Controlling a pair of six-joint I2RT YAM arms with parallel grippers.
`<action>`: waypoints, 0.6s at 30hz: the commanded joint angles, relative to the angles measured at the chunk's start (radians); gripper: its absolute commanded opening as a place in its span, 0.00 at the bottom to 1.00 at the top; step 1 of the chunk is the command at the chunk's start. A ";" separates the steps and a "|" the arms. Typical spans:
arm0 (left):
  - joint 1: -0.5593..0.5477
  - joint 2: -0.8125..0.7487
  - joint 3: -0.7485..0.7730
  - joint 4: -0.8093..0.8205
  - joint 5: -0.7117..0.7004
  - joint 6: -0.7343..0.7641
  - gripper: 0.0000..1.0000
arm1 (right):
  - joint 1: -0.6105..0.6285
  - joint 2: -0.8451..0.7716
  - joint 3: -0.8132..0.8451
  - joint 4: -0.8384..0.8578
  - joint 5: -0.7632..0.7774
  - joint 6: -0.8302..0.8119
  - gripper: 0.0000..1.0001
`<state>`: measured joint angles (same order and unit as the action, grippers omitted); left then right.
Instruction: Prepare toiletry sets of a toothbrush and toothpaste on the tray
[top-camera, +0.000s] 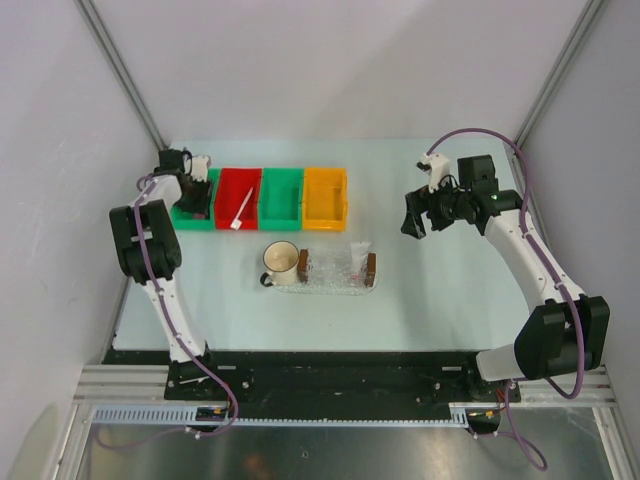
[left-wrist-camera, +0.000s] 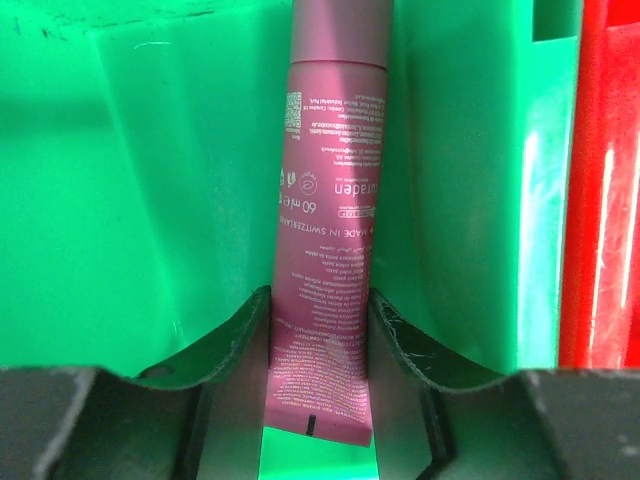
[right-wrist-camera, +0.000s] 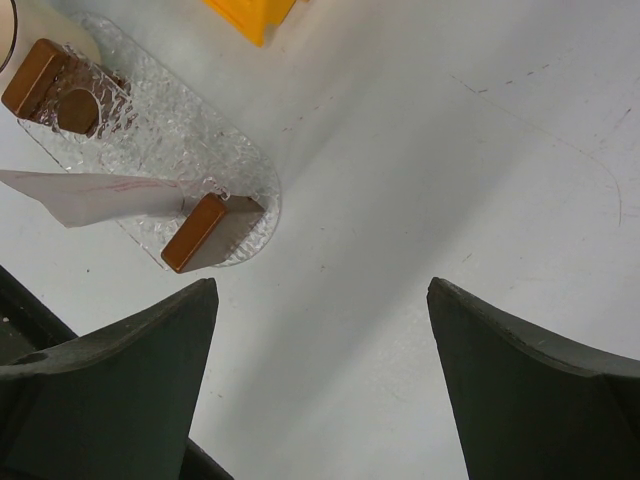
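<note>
Top view: the left gripper (top-camera: 199, 196) is down in the green bin (top-camera: 183, 216) at upper left; the toothbrush (top-camera: 243, 211) lies in the red bin (top-camera: 228, 179). Left wrist view: this gripper grasps the toothpaste (left-wrist-camera: 330, 200) at centre. Right wrist view: the right gripper (right-wrist-camera: 322, 300) is released over the table (right-wrist-camera: 450, 150); the tray (right-wrist-camera: 210, 232) is at upper left

Red bin (top-camera: 228, 190), green bin (top-camera: 281, 197), orange bin (top-camera: 325, 198) in a row, cream mug (top-camera: 283, 276) nearby, pale table (top-camera: 450, 300)

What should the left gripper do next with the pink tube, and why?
Probably lift straight up: the left gripper pinches the toothpaste from both sides, but the tube sits inside the green bin, far from the tray.
</note>
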<state>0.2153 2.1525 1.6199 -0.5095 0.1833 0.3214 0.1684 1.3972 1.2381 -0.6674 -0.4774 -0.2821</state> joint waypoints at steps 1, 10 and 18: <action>0.009 -0.075 0.032 -0.038 -0.010 -0.044 0.00 | 0.003 -0.007 -0.002 0.020 -0.003 0.001 0.91; 0.010 -0.106 0.051 -0.038 0.018 -0.047 0.00 | 0.003 -0.007 -0.002 0.020 -0.007 0.000 0.91; 0.016 -0.129 0.066 -0.038 0.025 -0.033 0.00 | 0.003 -0.003 -0.002 0.020 -0.009 0.000 0.91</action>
<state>0.2211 2.1178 1.6238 -0.5556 0.1871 0.3038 0.1684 1.3972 1.2381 -0.6678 -0.4786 -0.2821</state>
